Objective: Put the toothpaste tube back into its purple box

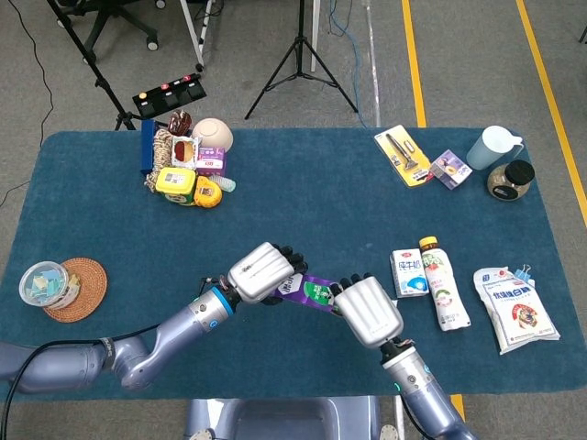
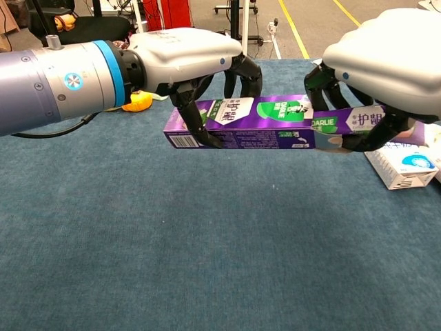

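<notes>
insertion step: left hand (image 2: 200, 58) clamps purple box (image 2: 241, 124), right hand (image 2: 386, 72) grips toothpaste tube (image 2: 355, 119) at box mouth; next, push deeper.

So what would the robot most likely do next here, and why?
Probably keep sliding the toothpaste tube leftward into the purple box. The left hand holds the box in the air, the right hand holds the tube, and much of the tube still sticks out of the box's open end.

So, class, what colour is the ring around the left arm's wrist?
Blue; the ring shows best in the chest view.
</notes>
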`<state>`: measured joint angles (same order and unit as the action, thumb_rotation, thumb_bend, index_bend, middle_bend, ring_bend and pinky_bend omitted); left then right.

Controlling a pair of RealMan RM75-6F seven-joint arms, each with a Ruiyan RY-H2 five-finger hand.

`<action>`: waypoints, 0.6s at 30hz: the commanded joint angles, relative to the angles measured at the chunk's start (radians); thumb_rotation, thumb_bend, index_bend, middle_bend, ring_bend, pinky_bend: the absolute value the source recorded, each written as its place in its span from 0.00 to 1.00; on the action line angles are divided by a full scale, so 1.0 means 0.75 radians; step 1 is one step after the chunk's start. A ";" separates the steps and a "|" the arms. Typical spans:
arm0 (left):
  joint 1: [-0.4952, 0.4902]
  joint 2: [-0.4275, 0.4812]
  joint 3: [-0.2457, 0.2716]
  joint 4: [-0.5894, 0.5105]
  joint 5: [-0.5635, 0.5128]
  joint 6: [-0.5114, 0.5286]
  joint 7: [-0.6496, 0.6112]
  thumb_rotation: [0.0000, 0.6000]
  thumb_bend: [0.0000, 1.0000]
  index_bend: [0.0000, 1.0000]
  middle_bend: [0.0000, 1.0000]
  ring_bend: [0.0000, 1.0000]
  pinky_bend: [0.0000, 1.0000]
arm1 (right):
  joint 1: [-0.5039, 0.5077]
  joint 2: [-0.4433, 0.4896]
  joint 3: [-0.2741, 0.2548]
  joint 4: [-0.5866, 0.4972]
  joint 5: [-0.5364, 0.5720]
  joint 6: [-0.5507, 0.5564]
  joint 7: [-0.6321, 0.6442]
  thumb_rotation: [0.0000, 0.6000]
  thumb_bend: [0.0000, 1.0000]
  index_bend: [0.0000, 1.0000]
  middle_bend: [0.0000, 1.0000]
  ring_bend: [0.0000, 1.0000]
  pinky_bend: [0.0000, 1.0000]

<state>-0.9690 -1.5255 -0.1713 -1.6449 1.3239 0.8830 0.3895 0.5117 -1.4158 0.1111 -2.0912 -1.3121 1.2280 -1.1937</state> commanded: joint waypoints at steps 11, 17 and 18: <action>-0.016 -0.018 -0.007 -0.008 -0.026 0.008 0.027 1.00 0.21 0.48 0.39 0.37 0.59 | 0.082 -0.057 0.001 0.011 0.040 -0.008 -0.110 1.00 0.71 0.58 0.65 0.62 0.73; -0.016 -0.030 0.000 0.006 -0.030 0.014 0.025 1.00 0.21 0.48 0.39 0.37 0.59 | 0.114 -0.077 -0.001 0.035 0.055 -0.011 -0.150 1.00 0.71 0.58 0.65 0.62 0.73; -0.015 -0.034 0.002 0.013 -0.028 0.016 0.019 1.00 0.21 0.48 0.39 0.37 0.59 | 0.119 -0.080 -0.001 0.038 0.060 -0.009 -0.158 1.00 0.71 0.58 0.65 0.62 0.73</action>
<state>-0.9807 -1.5491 -0.1712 -1.6372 1.3022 0.8941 0.4059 0.5979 -1.4737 0.1107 -2.0649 -1.2701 1.2203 -1.3089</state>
